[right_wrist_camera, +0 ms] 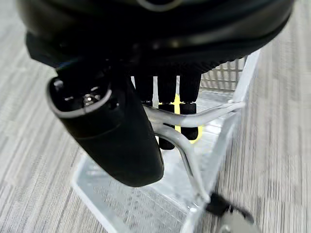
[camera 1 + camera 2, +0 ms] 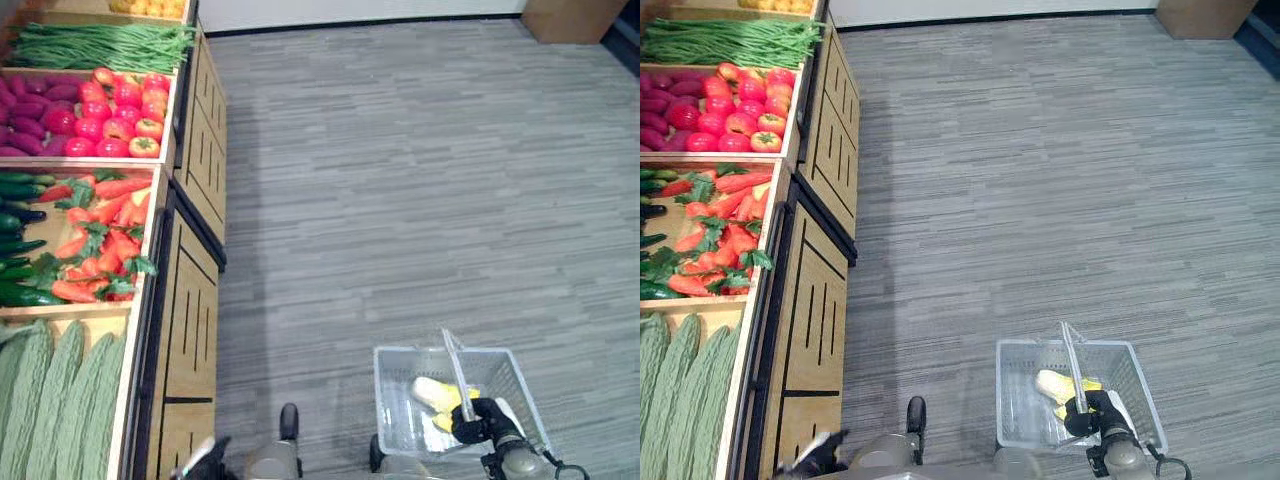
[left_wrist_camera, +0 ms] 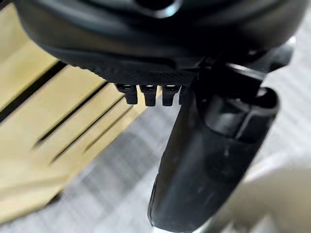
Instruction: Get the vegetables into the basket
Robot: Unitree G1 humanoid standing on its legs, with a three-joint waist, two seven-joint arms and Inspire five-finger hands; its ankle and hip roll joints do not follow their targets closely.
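A clear plastic basket (image 2: 391, 400) stands low at the right over the grey floor. My right hand (image 2: 472, 420) is shut on its metal handle (image 2: 456, 368); in the right wrist view the fingers (image 1: 166, 128) curl round that handle (image 1: 204, 116). Inside lies a pale yellow-and-white vegetable (image 2: 433, 393). On the wooden stand at the left are carrots (image 2: 105, 240), tomatoes (image 2: 120, 115), green beans (image 2: 100, 45) and bitter melons (image 2: 60, 400). My left hand (image 2: 203, 462) hangs beside the stand's front, its fingers (image 3: 146, 94) relaxed and holding nothing.
The stand's slatted wooden front (image 2: 190, 320) runs along the left. Dark cucumbers (image 2: 20, 240) and purple vegetables (image 2: 30, 110) share the carrots' and tomatoes' crates. Grey striped carpet (image 2: 420, 180) stretches ahead and right. A brown box (image 2: 575, 18) sits at the far right corner.
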